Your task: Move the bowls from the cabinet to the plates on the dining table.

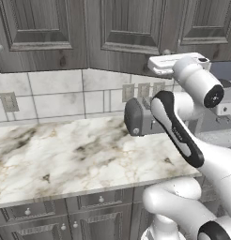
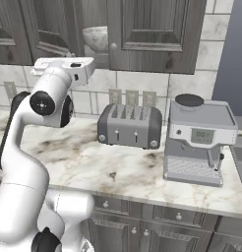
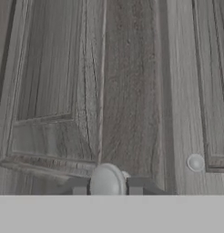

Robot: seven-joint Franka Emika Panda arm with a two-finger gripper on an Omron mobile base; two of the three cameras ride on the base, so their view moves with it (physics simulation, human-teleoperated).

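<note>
The dark grey cabinet (image 3: 132, 68) faces the hand view at close range. My gripper (image 3: 107, 186) is shut on a round pale door knob (image 3: 107, 178), with one dark fingertip on each side of it. In the base views the white hand (image 1: 178, 63) (image 2: 64, 65) is raised against the bottom edge of the cabinet doors (image 1: 131, 28). One mottled grey-white bowl (image 2: 96, 37) shows inside the cabinet through a gap between doors. The plates and the dining table are out of view.
A second small knob (image 3: 195, 162) sits on the neighbouring door. Below the cabinet, on the marble counter (image 1: 65, 154), stand a grey toaster (image 2: 130, 125) and a grey coffee machine (image 2: 199, 140). Grey drawers (image 2: 157, 221) run under the counter.
</note>
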